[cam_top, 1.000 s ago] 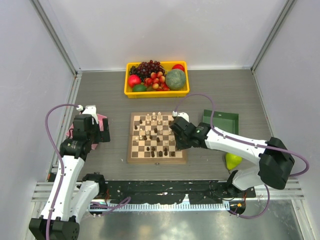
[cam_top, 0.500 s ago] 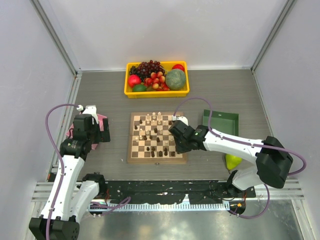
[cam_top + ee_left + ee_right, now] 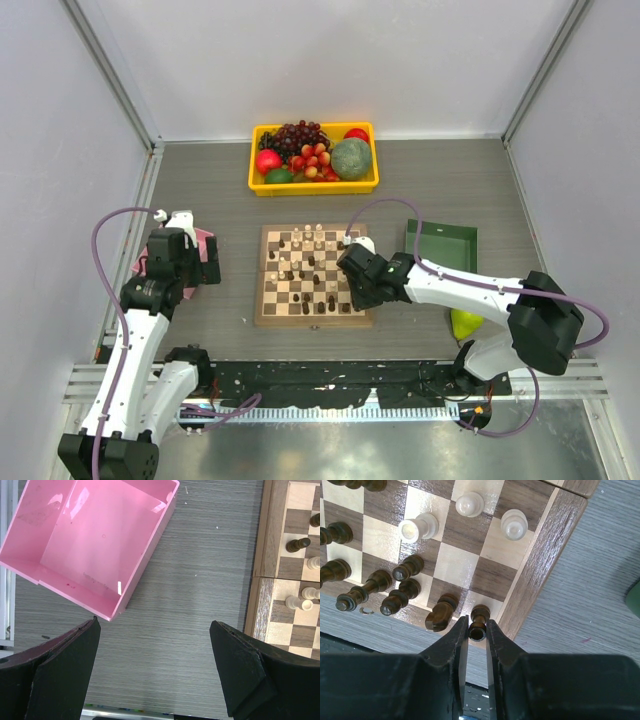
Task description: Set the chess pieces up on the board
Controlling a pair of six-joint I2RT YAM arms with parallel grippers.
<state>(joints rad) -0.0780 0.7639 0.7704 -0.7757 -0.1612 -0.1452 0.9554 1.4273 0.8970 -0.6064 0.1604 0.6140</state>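
The board (image 3: 262, 300) lies mid-table with cream and dark brown chess pieces (image 3: 305, 262) scattered over it. My right gripper (image 3: 352, 288) hangs over the board's near right corner. In the right wrist view the right gripper (image 3: 478, 630) is shut on a dark brown piece (image 3: 480, 613) that stands upright on the corner square, beside a dark knight (image 3: 441, 614). Cream pawns (image 3: 470, 504) stand further in. My left gripper (image 3: 154, 624) is open over bare table, between the pink tray (image 3: 95, 535) and the board's left border (image 3: 262, 605).
A yellow bin (image 3: 256, 185) of fruit stands behind the board. A green tray (image 3: 440, 245) sits right of the board, with a pear (image 3: 465, 322) near the right arm's base. The pink tray (image 3: 205, 240) sits under the left arm.
The right arm has edged slightly lower and nearer over the board's right side, still shut on the dark piece. The left arm has not moved.
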